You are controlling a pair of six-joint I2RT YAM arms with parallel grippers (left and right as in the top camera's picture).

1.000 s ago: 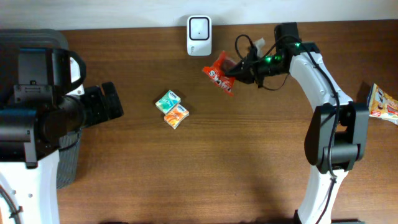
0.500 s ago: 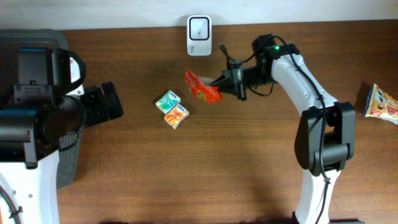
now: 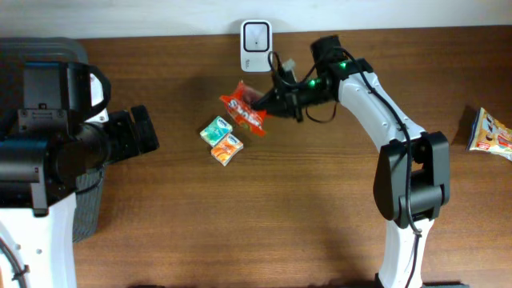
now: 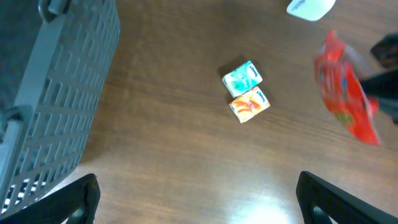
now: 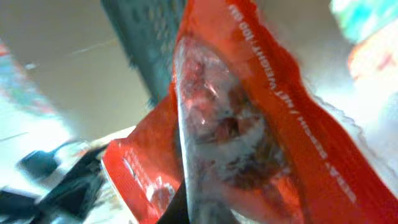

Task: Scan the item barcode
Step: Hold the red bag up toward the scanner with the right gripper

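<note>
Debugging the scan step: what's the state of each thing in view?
red snack bag: lifted, held near the scanner.
right fingers: shut on the red snack bag.
left fingers: wide open, empty.
scanner: upright, at the back.
teal pack: lying flat, against the orange pack.
orange pack: lying flat.
yellow bag: lying flat, far right.

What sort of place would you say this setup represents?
Probably a mock shop checkout on a wooden table: a white scanner stands at the far edge, a grey basket sits at the left, and the right gripper holds a red snack bag.
</note>
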